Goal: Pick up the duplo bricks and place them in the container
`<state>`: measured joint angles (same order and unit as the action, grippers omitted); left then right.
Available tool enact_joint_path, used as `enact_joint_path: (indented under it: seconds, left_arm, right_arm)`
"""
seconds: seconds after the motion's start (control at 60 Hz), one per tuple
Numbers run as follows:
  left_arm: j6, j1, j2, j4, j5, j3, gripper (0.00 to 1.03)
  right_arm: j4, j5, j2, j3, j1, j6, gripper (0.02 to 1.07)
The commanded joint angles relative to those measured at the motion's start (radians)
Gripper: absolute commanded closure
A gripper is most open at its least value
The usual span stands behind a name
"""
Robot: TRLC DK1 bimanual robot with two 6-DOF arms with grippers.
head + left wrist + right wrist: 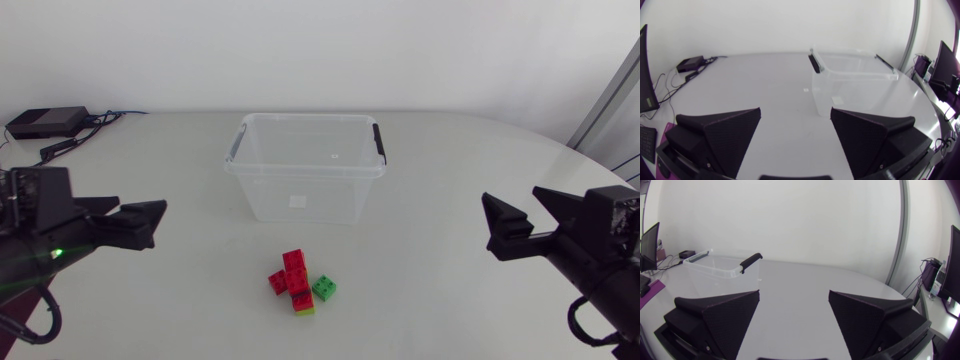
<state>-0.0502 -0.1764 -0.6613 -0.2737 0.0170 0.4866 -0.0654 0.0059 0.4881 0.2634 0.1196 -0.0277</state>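
Hovering at the frame's side edges | left hand (150,222) and right hand (512,215) both spread apart, empty, on the move, still clear of the work | duplo bricks (298,281) clustered lower centre on the bench (450,160) | open container (300,195) upper centre, no bricks inside yet

A pale white table (450,180) with a rounded edge; on the table's far left corner, a small black box (45,122); black cables (72,143) trailing beside it.

Red and green bricks (297,274), clear container (262,196)
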Motion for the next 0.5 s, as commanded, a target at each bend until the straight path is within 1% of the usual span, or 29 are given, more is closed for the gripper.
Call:
enact_joint_path:
  seconds: [0.0,0.017,0.033,0.05,0.067,0.083,0.1,0.117,0.15,0.183,0.2,0.267,0.317,0.35,0.367,0.417,0.433,0.45,0.483]
  left_arm:
    - [0.009,-0.063,-0.173,-0.068,0.014,0.09,0.07]
    - [0.032,-0.081,-0.212,-0.084,0.017,0.104,0.07]
    - [0.038,-0.084,-0.218,-0.085,0.018,0.106,0.07]
    - [0.093,-0.115,-0.271,-0.102,0.028,0.122,0.07]
    - [0.112,-0.126,-0.285,-0.105,0.029,0.127,0.07]
    - [0.202,-0.158,-0.333,-0.108,0.028,0.136,0.07]
    - [0.227,-0.166,-0.345,-0.108,0.028,0.138,0.07]
    - [0.299,-0.184,-0.379,-0.107,0.028,0.141,0.07]
    - [0.352,-0.193,-0.431,-0.105,0.028,0.148,0.07]
    - [0.375,-0.202,-0.46,-0.107,0.024,0.153,0.07]
    - [0.428,-0.216,-0.506,-0.111,0.021,0.158,0.07]
    - [0.477,-0.235,-0.578,-0.114,0.02,0.165,0.07]
    - [0.518,-0.267,-0.629,-0.108,0.018,0.164,0.07]
    - [0.524,-0.275,-0.636,-0.105,0.018,0.164,0.07]
    - [0.536,-0.296,-0.65,-0.105,0.018,0.164,0.07]
    - [0.543,-0.334,-0.676,-0.09,0.018,0.167,0.07]
    - [0.543,-0.334,-0.676,-0.09,0.018,0.167,0.07]
    - [0.549,-0.356,-0.692,-0.079,0.017,0.17,0.07]
    - [0.555,-0.374,-0.701,-0.067,0.017,0.172,0.07]
  right_arm:
    - [0.038,0.011,0.073,0.053,0.02,0.035,0.07]
    - [0.049,0.005,0.089,0.06,0.02,0.038,0.07]
    - [0.053,0.003,0.099,0.065,0.02,0.04,0.07]
    - [0.062,-0.001,0.115,0.073,0.022,0.045,0.07]
    - [0.072,-0.004,0.124,0.08,0.022,0.048,0.07]
    - [0.092,-0.015,0.145,0.094,0.022,0.055,0.07]
    - [0.107,-0.023,0.153,0.103,0.022,0.057,0.07]
    - [0.116,-0.03,0.162,0.109,0.022,0.06,0.07]
    - [0.147,-0.047,0.185,0.128,0.022,0.072,0.07]
    - [0.187,-0.07,0.201,0.148,0.022,0.08,0.07]
    - [0.207,-0.086,0.207,0.158,0.022,0.084,0.07]
    - [0.259,-0.127,0.214,0.18,0.022,0.092,0.07]
    - [0.309,-0.156,0.219,0.198,0.025,0.091,0.07]
    - [0.346,-0.161,0.224,0.209,0.037,0.081,0.07]
    - [0.357,-0.162,0.227,0.212,0.046,0.072,0.07]
    - [0.4,-0.138,0.242,0.229,0.081,0.055,0.07]
    - [0.4,-0.138,0.242,0.229,0.081,0.055,0.07]
    - [0.435,-0.089,0.25,0.243,0.104,0.023,0.07]
    - [0.435,-0.052,0.262,0.246,0.14,-0.009,0.07]
